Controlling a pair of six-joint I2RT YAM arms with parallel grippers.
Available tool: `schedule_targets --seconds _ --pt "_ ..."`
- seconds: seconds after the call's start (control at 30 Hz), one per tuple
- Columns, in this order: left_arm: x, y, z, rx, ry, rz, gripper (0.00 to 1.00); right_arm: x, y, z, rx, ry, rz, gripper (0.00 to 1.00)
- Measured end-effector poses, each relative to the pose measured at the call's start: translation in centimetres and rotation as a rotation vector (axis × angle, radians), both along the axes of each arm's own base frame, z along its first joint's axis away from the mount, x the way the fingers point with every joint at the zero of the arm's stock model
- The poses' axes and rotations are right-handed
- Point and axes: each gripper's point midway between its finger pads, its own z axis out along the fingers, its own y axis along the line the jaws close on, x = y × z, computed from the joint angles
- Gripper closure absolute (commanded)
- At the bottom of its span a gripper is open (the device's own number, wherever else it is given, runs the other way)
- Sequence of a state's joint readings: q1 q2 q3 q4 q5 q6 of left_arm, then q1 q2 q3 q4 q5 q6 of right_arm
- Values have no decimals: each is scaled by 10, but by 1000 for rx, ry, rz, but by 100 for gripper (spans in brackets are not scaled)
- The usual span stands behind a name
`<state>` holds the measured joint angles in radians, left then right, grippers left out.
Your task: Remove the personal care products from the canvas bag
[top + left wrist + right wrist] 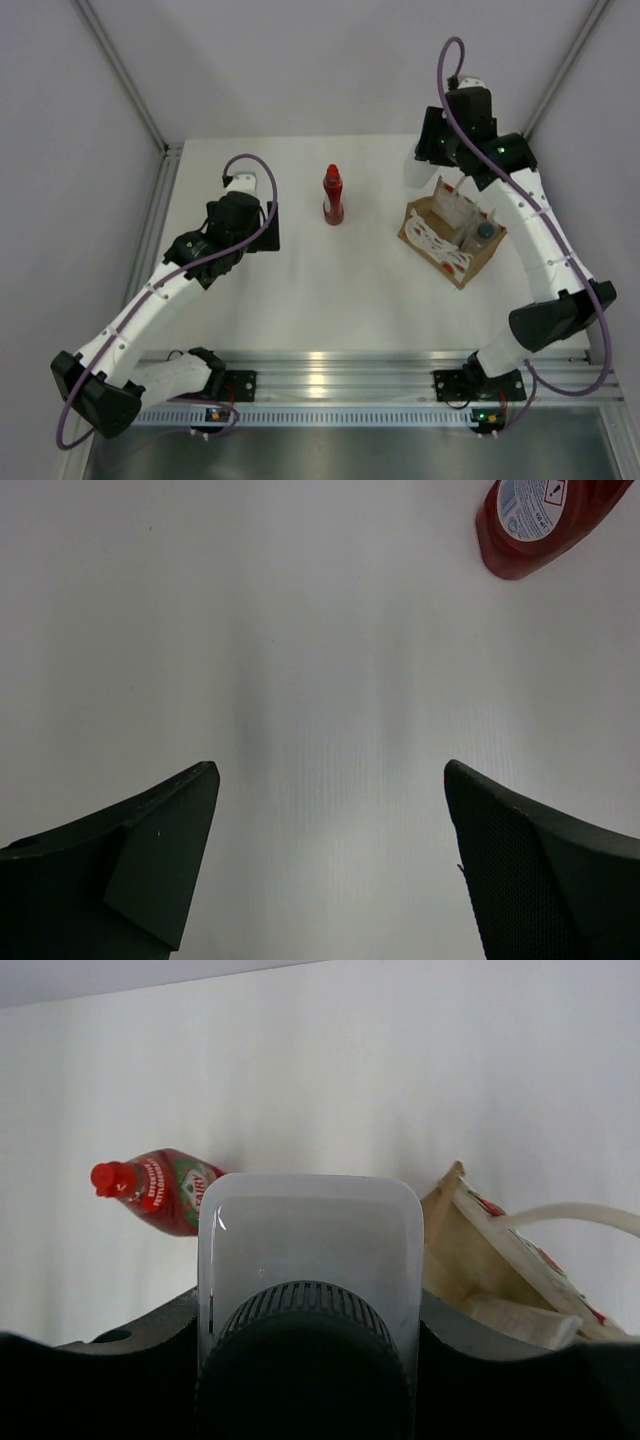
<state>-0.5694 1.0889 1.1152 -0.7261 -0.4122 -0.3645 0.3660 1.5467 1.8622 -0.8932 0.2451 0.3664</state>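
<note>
Right end effector (310,1332) is clamped on a translucent bottle (310,1230) with a dark ribbed cap, held just beyond the far corner of the canvas bag (440,248) — clear of its mouth, I judge, so it can be set down outside. Its arm reaches long, wrist bent down. Left of the bag, well apart, the red bottle (333,195) stands upright on the counter (300,290). Further left, the left end effector (330,810) hangs well above the counter — fingers wide apart, empty. One dark-capped bottle (485,230) sits inside the bag.
</note>
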Motion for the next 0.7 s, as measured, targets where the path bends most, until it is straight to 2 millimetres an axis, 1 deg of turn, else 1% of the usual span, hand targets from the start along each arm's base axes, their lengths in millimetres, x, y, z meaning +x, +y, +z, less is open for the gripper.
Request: schedule_targets --seconds 0.07,0.13,0.17,0.23,0.37,0.5,0.57,0.7 --pt "0 0 0 1 -1 1 2 7 18 -1 5 6 54 100" --pt "0 1 0 3 -2 5 2 16 37 -14 -4 29 99 100" --pt "0 1 0 4 -3 7 2 20 45 -23 -10 46 117 100" --pt "1 2 1 7 -5 11 2 27 62 -49 -30 101 154 100" --pt "1 4 1 11 -8 17 2 38 90 -92 -74 164 212 100" --pt "1 4 1 12 -9 18 2 43 109 -124 -115 170 255 100" --pt "1 4 1 12 -9 18 2 45 116 -135 -132 165 269 100" --pt "1 4 1 12 -8 18 2 56 123 -152 -158 149 270 100"
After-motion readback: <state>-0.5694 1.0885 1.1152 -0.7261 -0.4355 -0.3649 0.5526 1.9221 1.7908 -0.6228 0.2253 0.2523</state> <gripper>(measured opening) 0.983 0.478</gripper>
